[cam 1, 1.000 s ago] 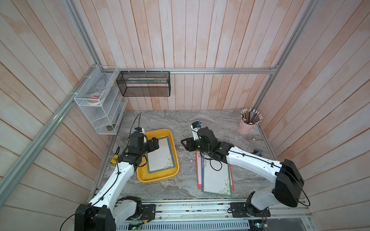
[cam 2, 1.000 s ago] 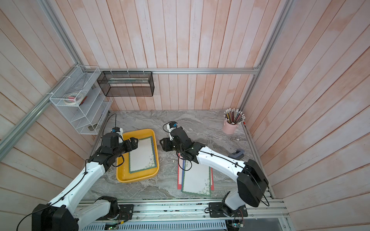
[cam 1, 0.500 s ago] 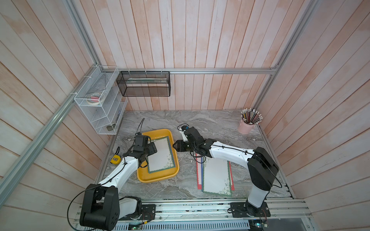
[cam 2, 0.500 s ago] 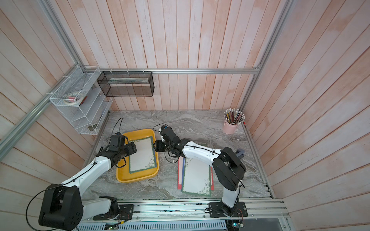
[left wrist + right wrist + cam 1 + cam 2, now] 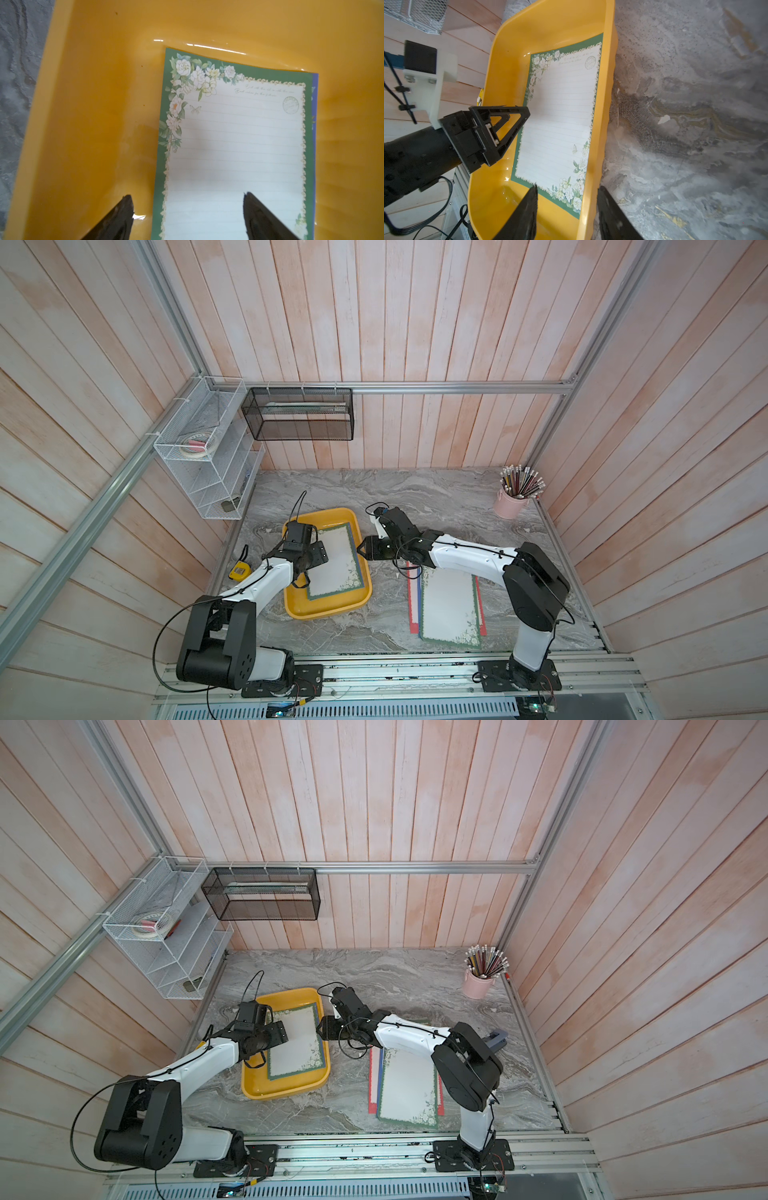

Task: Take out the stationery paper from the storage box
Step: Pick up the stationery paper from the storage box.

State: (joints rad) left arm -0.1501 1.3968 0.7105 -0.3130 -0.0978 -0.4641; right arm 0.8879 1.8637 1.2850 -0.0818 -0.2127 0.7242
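Front of the scene first: on the right arm's side, a pile of sheets lies flat on the marble table. The top one is green-bordered, with red and blue edges showing beneath, and the pile sits well apart from the storage box.

Moving in, the yellow box sits ahead of the left arm. The stationery paper is inside it, flat on the floor, its long edge against the wall on the right arm's side. Bare yellow floor shows on the other side. The left wrist view picks up a blue-edged sheet tucked under the green one.

Now the left gripper: jaws spread wide, low over the box. One fingertip is above bare floor and the other above the pale lined centre, with the green border running between them. Is it touching the paper? Can't tell.

Opposite it is the right gripper, jaws apart and holding nothing, straddling the box wall. One finger is inside above the flowered border, the other outside above the marble. Whether that outer finger touches the wall is unclear.

A yellow tape measure lies beside the left arm, outside the box. Further back, a pink cup of pencils stands in the far corner. A white wire rack hangs on the side wall and a black mesh basket on the back wall.
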